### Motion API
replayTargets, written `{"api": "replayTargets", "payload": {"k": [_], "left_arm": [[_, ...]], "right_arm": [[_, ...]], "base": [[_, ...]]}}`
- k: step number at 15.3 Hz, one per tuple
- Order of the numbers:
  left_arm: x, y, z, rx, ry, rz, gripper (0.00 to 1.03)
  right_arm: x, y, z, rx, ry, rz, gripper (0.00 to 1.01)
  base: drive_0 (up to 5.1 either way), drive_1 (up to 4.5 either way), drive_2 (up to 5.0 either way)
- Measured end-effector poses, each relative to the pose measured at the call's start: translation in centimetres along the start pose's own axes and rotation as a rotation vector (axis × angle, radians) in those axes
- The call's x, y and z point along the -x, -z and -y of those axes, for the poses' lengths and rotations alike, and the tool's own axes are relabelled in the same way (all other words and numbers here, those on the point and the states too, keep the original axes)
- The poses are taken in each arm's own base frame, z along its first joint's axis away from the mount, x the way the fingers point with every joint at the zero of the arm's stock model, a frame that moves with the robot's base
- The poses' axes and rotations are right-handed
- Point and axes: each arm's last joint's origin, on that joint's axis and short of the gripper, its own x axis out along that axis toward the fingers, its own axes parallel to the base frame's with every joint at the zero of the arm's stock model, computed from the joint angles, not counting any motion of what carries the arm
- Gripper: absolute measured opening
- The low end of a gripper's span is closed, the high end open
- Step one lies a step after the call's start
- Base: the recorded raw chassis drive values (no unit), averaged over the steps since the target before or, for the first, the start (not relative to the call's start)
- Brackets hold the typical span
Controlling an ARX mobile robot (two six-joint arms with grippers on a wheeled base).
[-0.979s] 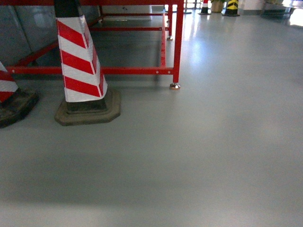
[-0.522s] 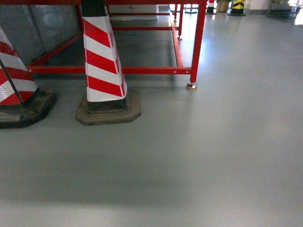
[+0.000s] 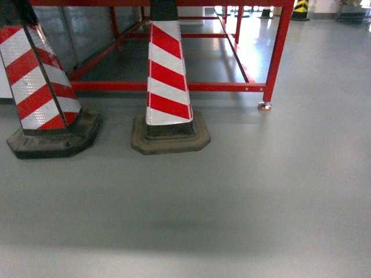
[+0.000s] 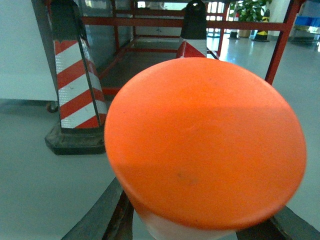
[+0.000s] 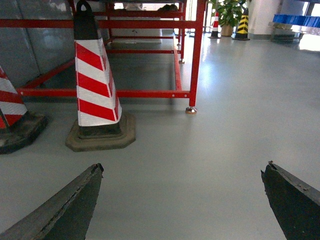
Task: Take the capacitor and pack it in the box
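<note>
Capacitor (image 4: 205, 145) between left hand (image 4: 200, 227) fingers

Two cones (image 3: 168, 81) before frame (image 3: 272, 58)

Glossy grey floor (image 3: 278, 191), matt orange cap (image 4: 205, 140)

Head cam slants down at floor; both wrist cams sit low, facing forward; all share striped cone (image 3: 167, 75) (image 4: 75, 85) (image 5: 95, 82), red frame (image 3: 174, 86) (image 5: 195, 55).
</note>
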Motion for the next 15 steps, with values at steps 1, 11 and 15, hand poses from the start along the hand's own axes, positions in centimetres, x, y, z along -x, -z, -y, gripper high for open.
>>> {"api": "replayTargets", "payload": {"k": [1, 11, 15], "left_arm": [[0.00, 0.01, 0.01, 0.000, 0.002, -0.001, 0.44], [0.00, 0.01, -0.01, 0.000, 0.000, -0.002, 0.44], [0.00, 0.03, -0.01, 0.000, -0.001, -0.003, 0.44]], "right_arm": [[0.00, 0.07, -0.01, 0.000, -0.003, -0.007, 0.98], [0.00, 0.04, 0.00, 0.000, -0.002, -0.005, 0.98], [0.00, 0.03, 0.00, 0.000, -0.001, -0.003, 0.98]], "base": [[-4.9, 2.52, 2.5], [-3.4, 3.06, 0.5], [0.0, 4.24, -4.2]]}}
